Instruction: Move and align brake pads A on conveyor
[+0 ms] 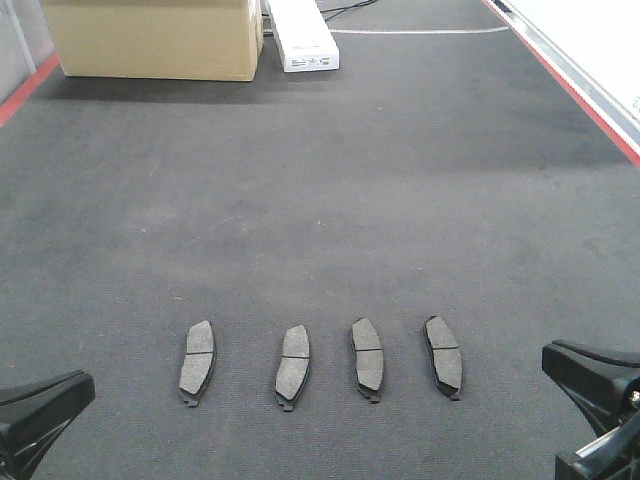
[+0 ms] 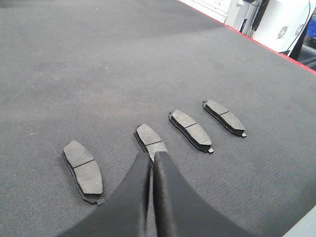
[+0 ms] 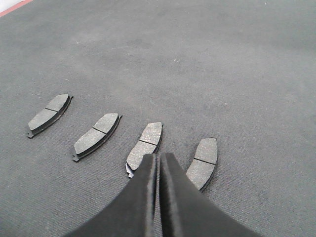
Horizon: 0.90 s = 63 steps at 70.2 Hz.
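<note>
Several brake pads A lie in a row across the near part of the conveyor, each lengthwise and apart from its neighbour: the leftmost pad, two middle pads, and the rightmost pad. My left gripper is shut on nothing, its tips hovering high to the left of the leftmost pad. The right gripper is also shut and empty, to the right of the rightmost pad. In the front view both grippers sit at the bottom corners, on either side of the row.
A cardboard box and a white carton stand at the belt's far end. Red stripes run along both belt edges. White equipment stands beyond the right edge.
</note>
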Tool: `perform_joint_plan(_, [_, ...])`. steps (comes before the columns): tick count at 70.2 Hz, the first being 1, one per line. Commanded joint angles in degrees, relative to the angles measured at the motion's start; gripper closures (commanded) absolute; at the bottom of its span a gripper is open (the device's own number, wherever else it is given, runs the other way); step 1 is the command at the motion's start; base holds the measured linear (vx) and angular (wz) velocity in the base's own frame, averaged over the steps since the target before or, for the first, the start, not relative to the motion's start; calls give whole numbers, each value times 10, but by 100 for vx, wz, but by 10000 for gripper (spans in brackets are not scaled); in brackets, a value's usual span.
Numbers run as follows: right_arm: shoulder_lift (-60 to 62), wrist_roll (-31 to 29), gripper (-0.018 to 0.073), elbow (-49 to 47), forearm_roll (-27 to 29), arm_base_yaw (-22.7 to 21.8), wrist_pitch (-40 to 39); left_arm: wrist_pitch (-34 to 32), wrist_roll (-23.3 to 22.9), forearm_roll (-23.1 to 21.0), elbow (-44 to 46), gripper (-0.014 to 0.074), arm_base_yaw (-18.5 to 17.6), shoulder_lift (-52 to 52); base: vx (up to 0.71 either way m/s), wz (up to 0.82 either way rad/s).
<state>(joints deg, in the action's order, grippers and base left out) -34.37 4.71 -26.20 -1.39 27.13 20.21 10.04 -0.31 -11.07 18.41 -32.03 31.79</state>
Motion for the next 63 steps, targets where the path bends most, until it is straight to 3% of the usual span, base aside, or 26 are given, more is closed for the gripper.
perform_joint_plan(1, [0, -2, 563, -16, -6, -1, -42, -39, 0, -4, 15, 603, -3, -1, 0, 0])
perform_joint_plan(25, [0, -2, 563, -16, -6, -1, -42, -40, 0, -4, 15, 603, -2, -1, 0, 0])
perform_joint_plan(35, [0, -2, 563, -16, -6, -1, -42, -41, 3, 28, 4, 603, 13, -50, 0, 0])
perform_joint_plan(45, [0, -2, 563, -16, -6, -1, -43, -37, 3, 66, -26, 603, 78, -143, 0, 0])
perform_joint_plan(52, [0, -2, 563, -16, -6, -1, -42, -29, 3, 99, -54, 603, 151, -219, 0, 0])
perform_joint_plan(63, [0, -2, 563, -16, -6, -1, -42, -17, 3, 101, -106, 603, 273, -315, 0, 0])
